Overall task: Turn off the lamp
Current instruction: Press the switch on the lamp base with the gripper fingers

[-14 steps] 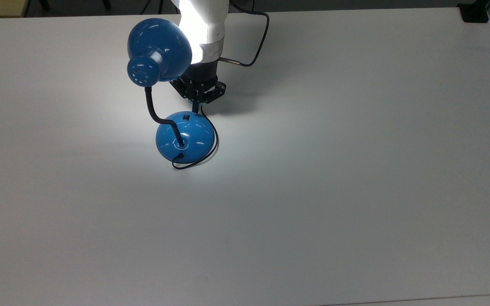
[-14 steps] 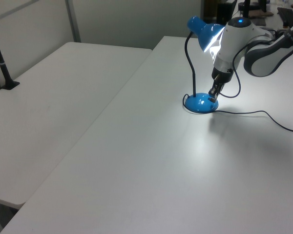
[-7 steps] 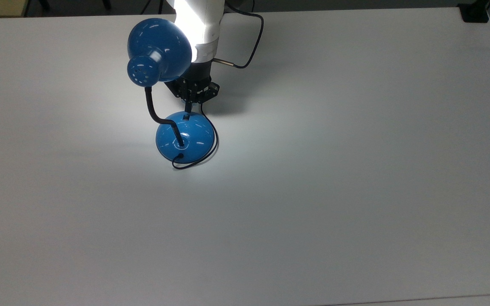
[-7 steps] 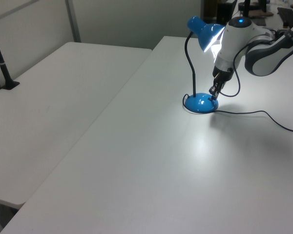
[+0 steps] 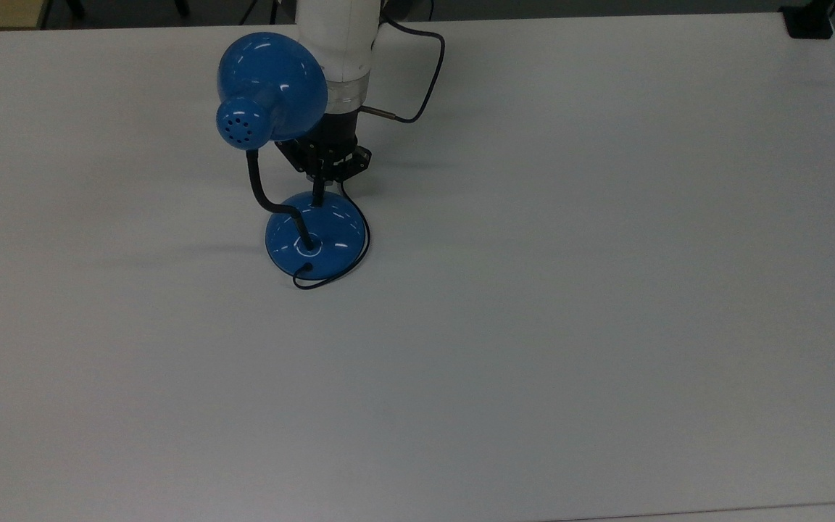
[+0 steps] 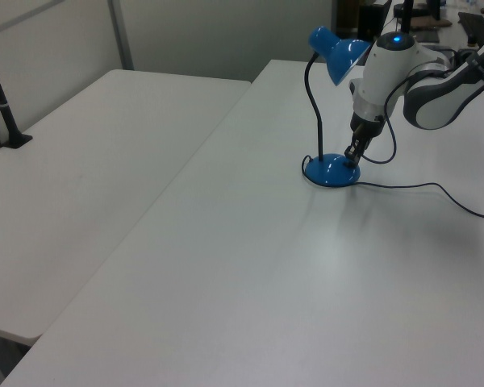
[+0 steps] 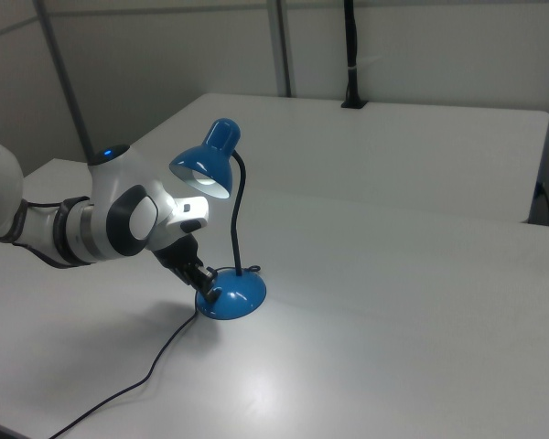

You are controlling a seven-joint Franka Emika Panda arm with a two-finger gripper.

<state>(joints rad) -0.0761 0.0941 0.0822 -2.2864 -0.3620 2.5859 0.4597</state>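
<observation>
The lamp (image 5: 294,156) stands on the white table (image 5: 570,290), toward the far edge in the top view and a little to the top view's left of the middle. Its blue shade (image 5: 272,87) sits high on the black gooseneck (image 5: 264,194), which bends down into the top of the round base (image 5: 315,233). In the top view and the left view the table around the base carries no bright pool of light; in the right view the inside of the shade (image 7: 204,170) looks pale and bright. A thin black cord (image 5: 349,262) curls round the base on the top view's right. Behind the shade in the top view the white arm (image 5: 336,43) comes down, and its gripper (image 5: 320,190) points at the far rim of the base, where the switch would be, its tip touching or all but touching the blue dome. The fingers look drawn close together with nothing between them. In the left view the gripper (image 6: 352,158) meets the base (image 6: 331,170) on the left view's right side.
</observation>
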